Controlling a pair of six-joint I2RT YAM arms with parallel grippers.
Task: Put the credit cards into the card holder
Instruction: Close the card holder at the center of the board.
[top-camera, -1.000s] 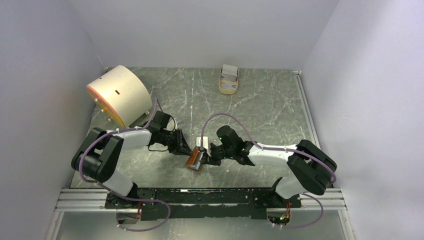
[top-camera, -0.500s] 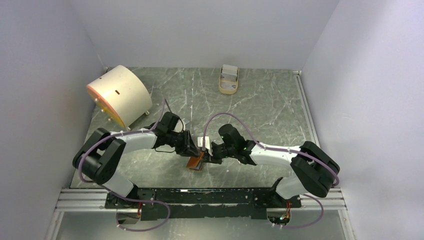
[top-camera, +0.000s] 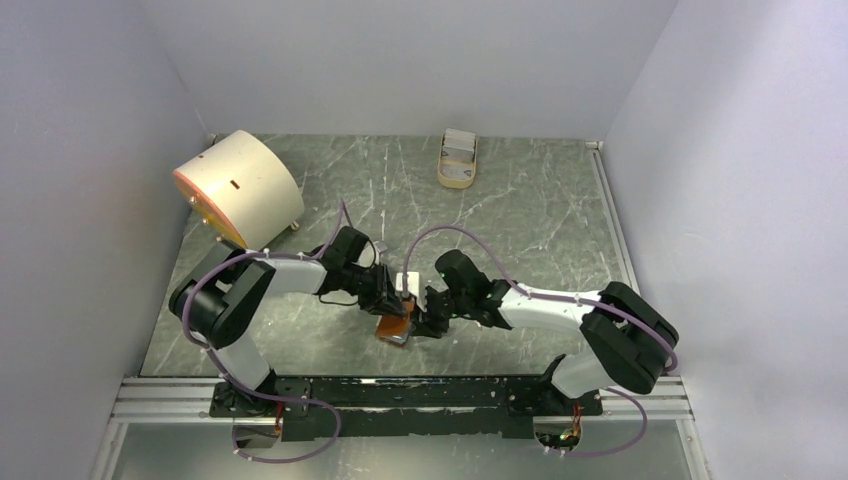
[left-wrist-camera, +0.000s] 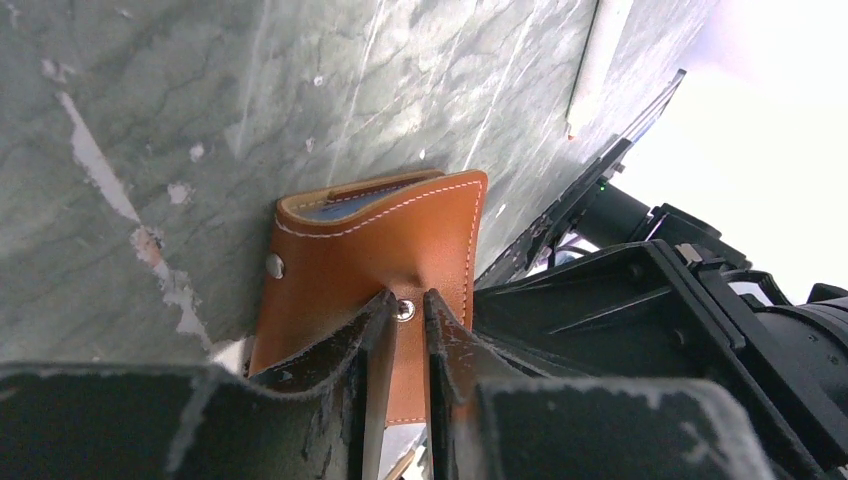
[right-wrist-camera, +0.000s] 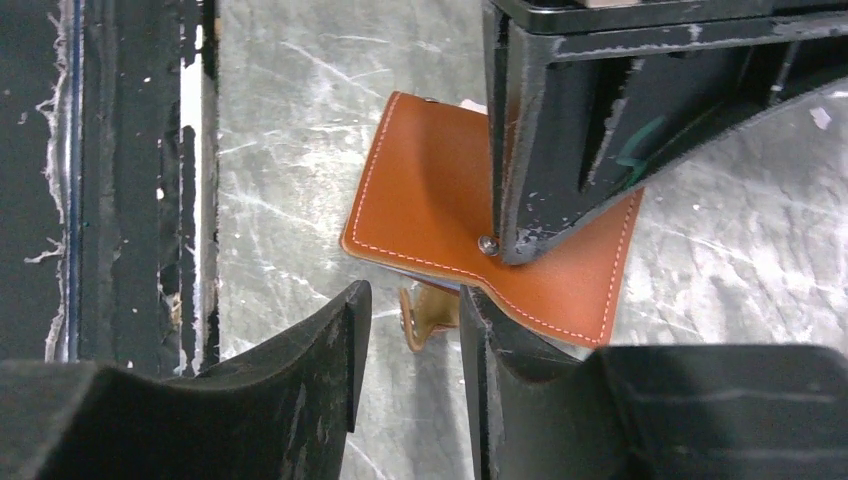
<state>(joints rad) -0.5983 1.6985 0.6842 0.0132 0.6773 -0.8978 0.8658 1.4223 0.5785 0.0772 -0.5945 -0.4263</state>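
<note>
The card holder (top-camera: 391, 329), a brown leather wallet, lies on the table between the two arms. My left gripper (left-wrist-camera: 407, 300) has its jaws nearly together but is not shut. Its fingertips (right-wrist-camera: 505, 235) press down on the card holder (left-wrist-camera: 370, 240) on either side of a metal snap, with nothing pinched between them. My right gripper (right-wrist-camera: 410, 305) is open at the card holder's (right-wrist-camera: 440, 190) right edge. The snap tab (right-wrist-camera: 430, 315) hangs in the gap between the right jaws, apart from both fingers. A white part of my right gripper shows just behind the wallet. Pale cards (top-camera: 457, 146) sit far back.
A tan oval tray (top-camera: 455, 178) stands at the back centre, holding the pale cards. A big cream drum (top-camera: 238, 188) lies on its side at the back left. Grey walls close in the marbled table (top-camera: 540, 230) on three sides.
My left gripper has moved right onto the card holder. My right gripper, which was shut on the holder's edge, has opened and let go. The holder now lies flatter.
</note>
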